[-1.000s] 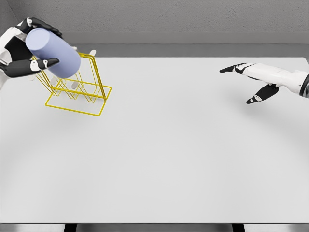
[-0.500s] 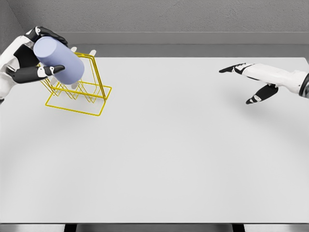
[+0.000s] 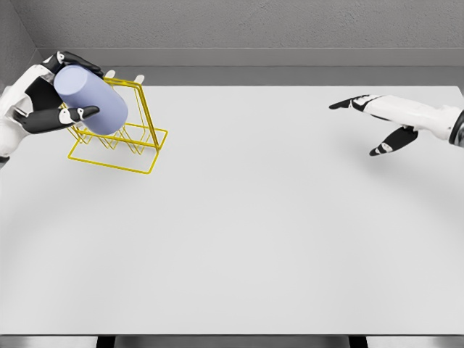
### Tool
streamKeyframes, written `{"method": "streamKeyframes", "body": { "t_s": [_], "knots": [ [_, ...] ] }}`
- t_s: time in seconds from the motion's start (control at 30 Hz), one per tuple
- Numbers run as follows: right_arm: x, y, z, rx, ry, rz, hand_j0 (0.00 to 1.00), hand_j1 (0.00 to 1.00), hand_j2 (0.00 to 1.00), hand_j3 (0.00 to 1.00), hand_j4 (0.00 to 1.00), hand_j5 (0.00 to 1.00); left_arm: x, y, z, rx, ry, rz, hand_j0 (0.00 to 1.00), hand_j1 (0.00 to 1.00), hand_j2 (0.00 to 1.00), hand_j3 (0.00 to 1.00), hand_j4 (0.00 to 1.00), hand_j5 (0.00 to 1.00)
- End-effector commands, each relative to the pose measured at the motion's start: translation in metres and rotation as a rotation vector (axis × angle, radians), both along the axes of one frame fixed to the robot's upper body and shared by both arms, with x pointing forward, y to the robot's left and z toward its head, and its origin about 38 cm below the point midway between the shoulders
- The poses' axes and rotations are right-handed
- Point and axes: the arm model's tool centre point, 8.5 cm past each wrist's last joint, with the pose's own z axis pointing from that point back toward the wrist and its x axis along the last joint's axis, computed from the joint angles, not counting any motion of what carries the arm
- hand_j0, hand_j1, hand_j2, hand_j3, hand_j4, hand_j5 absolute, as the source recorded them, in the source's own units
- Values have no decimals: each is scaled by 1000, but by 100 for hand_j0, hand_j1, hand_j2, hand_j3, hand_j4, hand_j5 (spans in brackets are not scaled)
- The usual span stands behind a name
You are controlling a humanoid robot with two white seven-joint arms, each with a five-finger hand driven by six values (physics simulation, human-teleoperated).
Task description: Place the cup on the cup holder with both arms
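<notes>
Your cup (image 3: 90, 99), the pale lavender cylinder, has dropped and swung over the last second; it sat higher and further clear of the wire a second ago, and now it lies tilted, closed end up and to the left, mouth down and to the right, overlapping the upper pegs of the yellow cup holder (image 3: 119, 138). You cannot tell from this view whether the mouth has caught a peg or only hangs in front of one; judge it as the final approach, not yet a seated cup. Your left hand (image 3: 45, 94) is wrapped around the cup, dark fingers (image 3: 64, 116) curled across its near side and others over the top; the grip is firm and unreleased. The holder stands at the table's (image 3: 275, 239) far left. Your right hand (image 3: 377, 123) hangs well apart over the far right, fingers spread, holding nothing; it has not shifted. Next you likely need a slight further lowering along the peg before opening.
</notes>
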Motion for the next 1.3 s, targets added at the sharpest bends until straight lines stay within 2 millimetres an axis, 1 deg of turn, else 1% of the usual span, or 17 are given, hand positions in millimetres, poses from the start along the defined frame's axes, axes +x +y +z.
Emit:
{"method": "streamKeyframes", "body": {
  "t_s": [0.0,0.03,0.1,0.13,0.17,0.23,0.4,0.53,0.83,0.9,0.97,1.03,1.07,1.1,1.13,1.27],
  "knots": [
    [0,-1,1,7,0,-4,100,100,100,100,100,100,0,-1,0,-7,2,-2,41,41,41,41,41,41],
    [0,-1,1,7,0,-4,100,100,100,100,100,100,0,-3,-2,-2,6,-8,46,46,46,46,46,46],
    [1,0,1,8,-1,-3,100,100,100,100,100,100,-1,-3,-1,-1,2,-9,63,63,63,63,63,63],
    [0,0,1,8,0,-3,100,100,100,100,100,100,-1,-4,-1,6,-1,-10,66,66,66,66,66,66],
    [1,0,1,8,-1,-3,100,100,100,100,100,100,-1,-4,-1,12,-3,-11,73,73,73,73,73,73],
    [1,0,1,8,-1,-3,100,100,100,100,100,100,-1,-4,-1,13,-3,-11,75,75,75,75,75,75],
    [0,0,1,8,0,-3,100,100,100,100,100,100,-1,-1,2,16,-7,-5,86,86,86,86,86,86],
    [0,0,1,8,0,-3,100,100,100,100,100,100,-1,0,4,15,-17,-5,90,90,90,90,90,90],
    [0,0,1,8,0,-3,100,100,100,100,100,100,-2,-1,7,14,-36,-7,90,90,90,90,90,90],
    [0,-1,1,7,0,-6,100,100,100,100,100,100,-3,-1,10,12,-64,-8,91,91,91,91,91,91],
    [0,-1,1,7,0,-6,100,100,100,100,100,100,-4,0,11,10,-85,-7,95,95,95,95,95,95],
    [0,-2,2,8,-2,-7,100,100,100,100,100,100,-5,0,10,11,-85,-7,96,96,96,96,96,96],
    [0,-1,1,7,0,-6,100,100,100,100,100,100,-5,0,11,11,-86,-8,99,99,99,99,99,99],
    [0,-1,1,7,0,-6,100,100,100,100,100,100,-6,0,11,11,-99,-8,100,100,100,100,100,100],
    [0,-1,1,7,0,-6,100,100,100,100,100,100,-7,0,13,8,-121,-8,100,100,100,100,100,100],
    [0,-2,2,8,-2,-7,100,100,100,100,100,100,-7,1,13,9,-124,-7,100,100,100,100,100,100]
  ]
}}
